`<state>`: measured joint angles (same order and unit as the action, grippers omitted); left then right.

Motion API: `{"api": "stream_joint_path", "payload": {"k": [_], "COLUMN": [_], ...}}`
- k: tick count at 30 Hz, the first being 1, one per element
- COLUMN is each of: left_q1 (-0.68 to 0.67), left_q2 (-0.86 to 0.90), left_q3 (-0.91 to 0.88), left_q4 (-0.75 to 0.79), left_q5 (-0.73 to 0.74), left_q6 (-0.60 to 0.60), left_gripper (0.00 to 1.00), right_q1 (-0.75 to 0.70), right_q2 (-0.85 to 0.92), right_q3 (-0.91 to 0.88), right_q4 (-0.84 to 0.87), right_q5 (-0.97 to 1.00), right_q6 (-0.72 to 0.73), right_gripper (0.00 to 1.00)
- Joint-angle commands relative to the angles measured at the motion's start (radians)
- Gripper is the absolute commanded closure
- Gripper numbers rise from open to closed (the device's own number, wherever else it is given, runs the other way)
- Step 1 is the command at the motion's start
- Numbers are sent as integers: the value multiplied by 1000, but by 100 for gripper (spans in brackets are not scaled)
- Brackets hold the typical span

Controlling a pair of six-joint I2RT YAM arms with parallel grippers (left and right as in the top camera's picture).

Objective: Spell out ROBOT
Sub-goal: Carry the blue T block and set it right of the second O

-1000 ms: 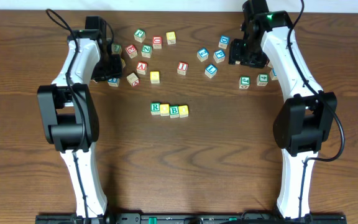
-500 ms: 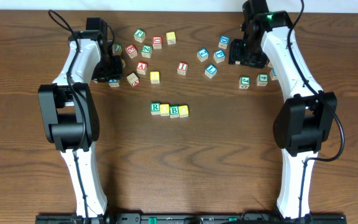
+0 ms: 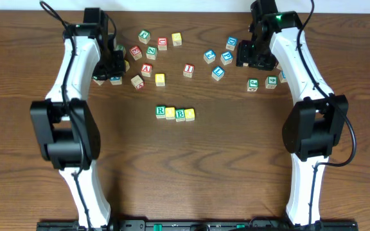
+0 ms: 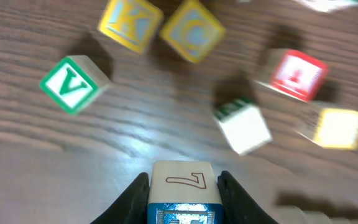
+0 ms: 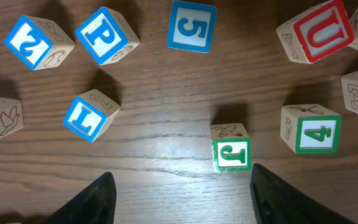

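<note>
A short row of blocks, starting with a green R and including a green B, lies at the table's middle. My left gripper is shut on a blue-faced block with a 7 outlined on its top, held above the wood; in the overhead view the left gripper is at the back left, among loose blocks. My right gripper is open and empty over bare wood, just behind a green-lettered block; overhead, the right gripper is at the back right.
Below the left gripper lie a green V block, yellow K and C blocks and a red block. Near the right gripper lie blue P, blue 5, red U and green 4 blocks.
My left arm has shifted a little toward the back of the table with the blue block in its jaws. The right arm and the row have not moved.
</note>
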<state>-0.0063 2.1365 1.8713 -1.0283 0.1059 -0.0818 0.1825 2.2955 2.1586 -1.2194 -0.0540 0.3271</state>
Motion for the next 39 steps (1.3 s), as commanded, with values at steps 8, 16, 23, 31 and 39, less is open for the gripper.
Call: {"api": "stream_joint_path", "payload": {"k": [8, 16, 23, 31, 39], "left_q1": [-248, -434, -581, -687, -724], "left_q2": [-40, -40, -37, -30, 12], "left_q3": [0, 0, -2, -2, -10], "left_q4": [-44, -31, 26, 28, 28], "left_q5": [7, 7, -35, -155, -208], "left_q6": [-148, -301, -377, -497, -557], "left_gripper": [72, 72, 71, 71, 71], "right_q1": [-10, -83, -152, -174, -174], "right_q2": [1, 1, 1, 1, 1], "right_q3": [0, 0, 0, 0, 0], "right_q4": [-7, -8, -23, -48, -61], "right_q5": [29, 28, 24, 25, 25], "right_q6": [-14, -14, -14, -23, -33], "right_gripper": [34, 34, 34, 34, 34]}}
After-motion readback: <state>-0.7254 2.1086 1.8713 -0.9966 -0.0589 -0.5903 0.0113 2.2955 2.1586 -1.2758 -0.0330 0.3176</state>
